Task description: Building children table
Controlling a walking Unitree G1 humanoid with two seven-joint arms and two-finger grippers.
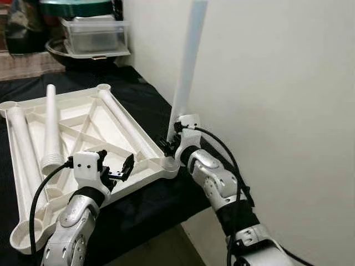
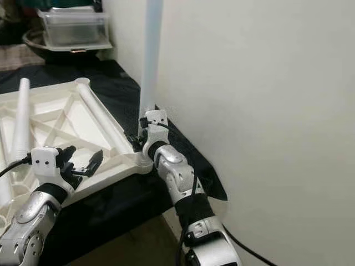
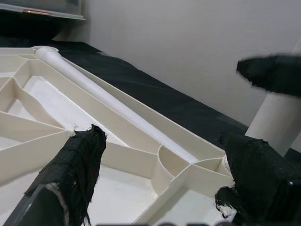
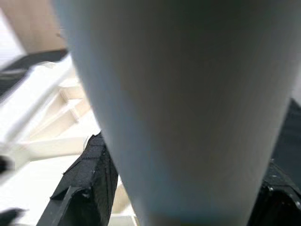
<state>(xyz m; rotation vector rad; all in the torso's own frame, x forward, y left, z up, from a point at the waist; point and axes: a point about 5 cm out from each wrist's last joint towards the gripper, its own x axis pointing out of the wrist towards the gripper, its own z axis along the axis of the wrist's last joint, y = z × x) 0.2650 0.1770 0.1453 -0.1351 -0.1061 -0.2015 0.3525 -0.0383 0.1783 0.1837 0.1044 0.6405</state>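
At tabletop (image 1: 83, 130) corner, leg (image 1: 188, 61) top cropped.

The two head views look forward and down from above both forearms, sharing one scene: the upturned white tabletop (image 1: 83, 133) on its black cloth beside a pale wall, with the right eye's picture shifted so everything sits further left. The left wrist camera looks along the parted fingers of the left gripper (image 3: 164, 179), low and close over the tabletop's ribbed corner just ahead of them. The right wrist camera sits tight against the upright table leg (image 4: 188, 103) between the fingers of the right gripper (image 1: 170, 143), with the tabletop blurred beyond.
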